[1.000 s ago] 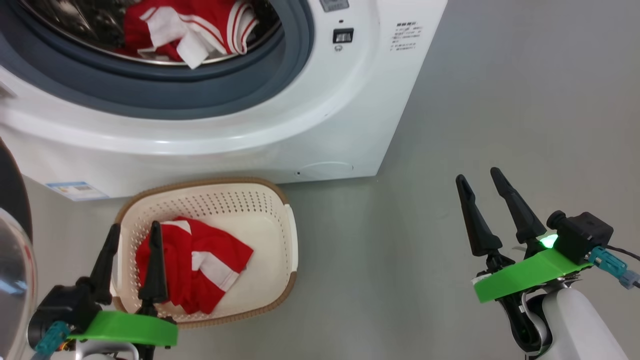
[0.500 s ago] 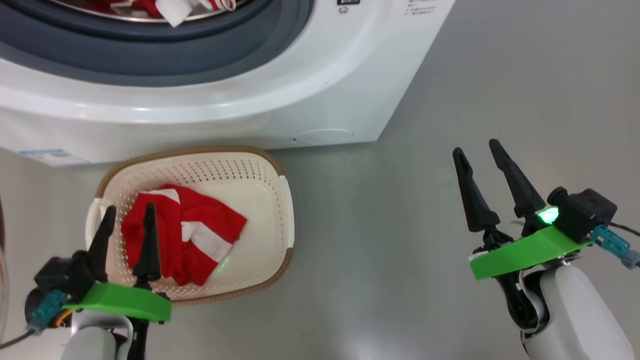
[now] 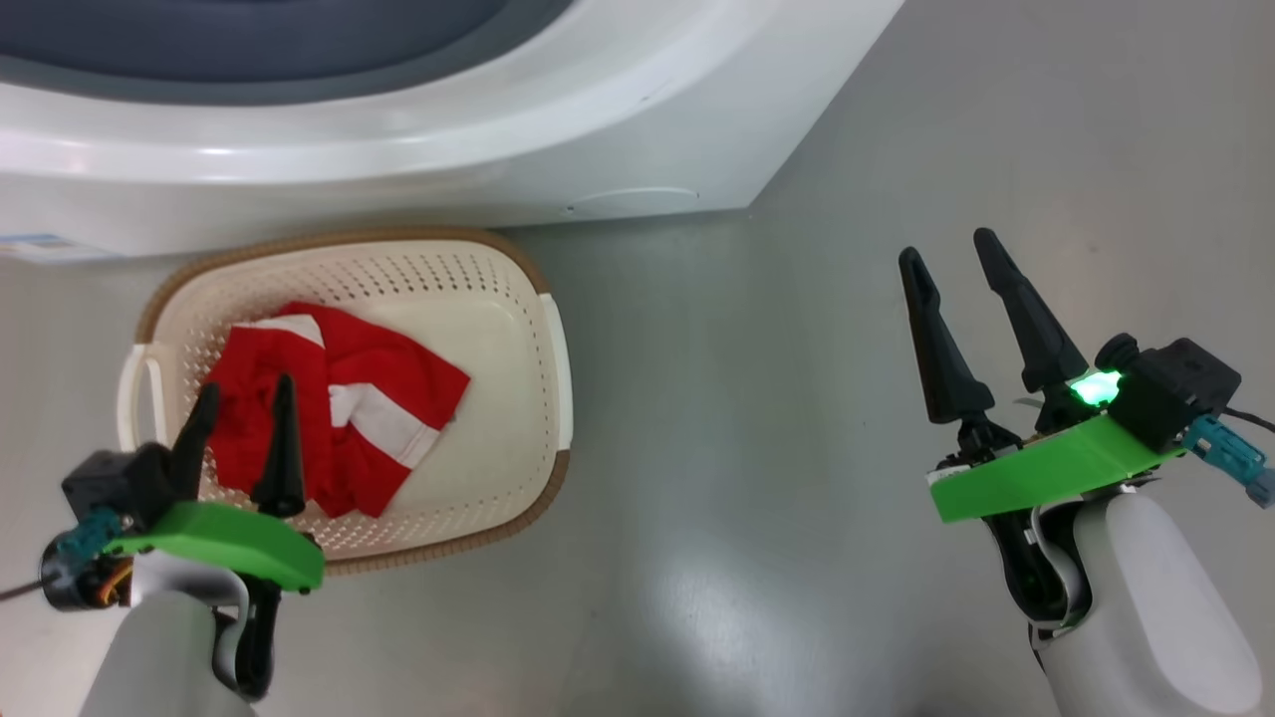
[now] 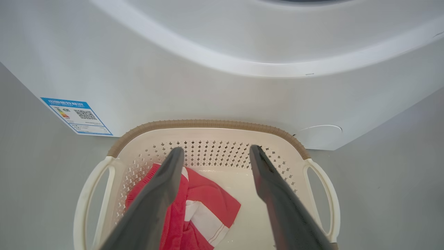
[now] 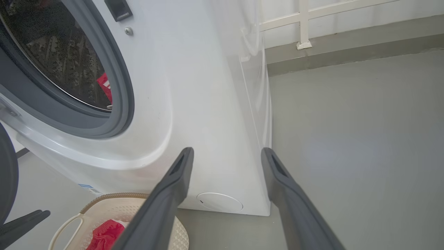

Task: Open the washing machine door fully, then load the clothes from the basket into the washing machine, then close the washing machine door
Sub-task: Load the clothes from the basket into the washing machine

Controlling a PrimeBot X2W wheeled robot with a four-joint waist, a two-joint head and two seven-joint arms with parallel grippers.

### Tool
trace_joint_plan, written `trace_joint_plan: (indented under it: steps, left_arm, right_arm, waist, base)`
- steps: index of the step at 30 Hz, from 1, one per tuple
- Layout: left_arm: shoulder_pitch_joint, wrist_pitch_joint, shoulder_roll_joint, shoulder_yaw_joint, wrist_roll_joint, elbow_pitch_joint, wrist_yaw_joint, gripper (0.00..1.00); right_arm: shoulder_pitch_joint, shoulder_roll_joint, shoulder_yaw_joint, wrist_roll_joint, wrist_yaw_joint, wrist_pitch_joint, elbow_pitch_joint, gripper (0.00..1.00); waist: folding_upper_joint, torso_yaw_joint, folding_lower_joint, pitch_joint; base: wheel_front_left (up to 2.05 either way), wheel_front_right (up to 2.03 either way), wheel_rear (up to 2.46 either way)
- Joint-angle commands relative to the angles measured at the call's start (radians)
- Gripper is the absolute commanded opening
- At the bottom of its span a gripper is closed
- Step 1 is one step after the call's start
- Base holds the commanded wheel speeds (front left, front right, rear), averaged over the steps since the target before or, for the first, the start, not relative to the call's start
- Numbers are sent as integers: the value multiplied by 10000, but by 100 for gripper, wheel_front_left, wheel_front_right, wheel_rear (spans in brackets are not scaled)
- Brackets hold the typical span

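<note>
While camera dips, basket (image 3: 488, 428) stays put | left jaws, right jaws: wide apart, empty

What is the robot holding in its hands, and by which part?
Nothing. Both hands are open and empty: the left hand hangs over the clothes in the basket, the right hand over the floor.

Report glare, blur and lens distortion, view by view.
Head view: pale sheen on the floor, green lamp flare by the right hand. Left wrist view: the left hand looks soft up close, the blue sticker sharp. Right wrist view: the washing machine bows along its corner edge, its drum is dim.
</note>
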Motion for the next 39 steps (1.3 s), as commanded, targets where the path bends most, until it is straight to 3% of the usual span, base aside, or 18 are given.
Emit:
trace_joint_plan:
  steps: [1,26,39]
  left_arm:
    - [-222,-53,378,211,-92,96,-31,100]
    - [-3180,-53,1313,-825,-1031,3953,-32,100]
    - [-4325,-53,1574,-626,-1013,5214,58,100]
  right_arm:
    - [-88,96,202,-108,16,-48,-272,100]
    - [-853,430,266,-188,16,-48,-573,100]
    - [-1005,539,306,-228,16,-48,-726,100]
  waist:
    - [0,-61,0,321]
    - [0,-620,0,2301]
    - [0,-885,0,3038]
  base:
    - [0,0,0]
    - [0,0,0]
    - [0,0,0]
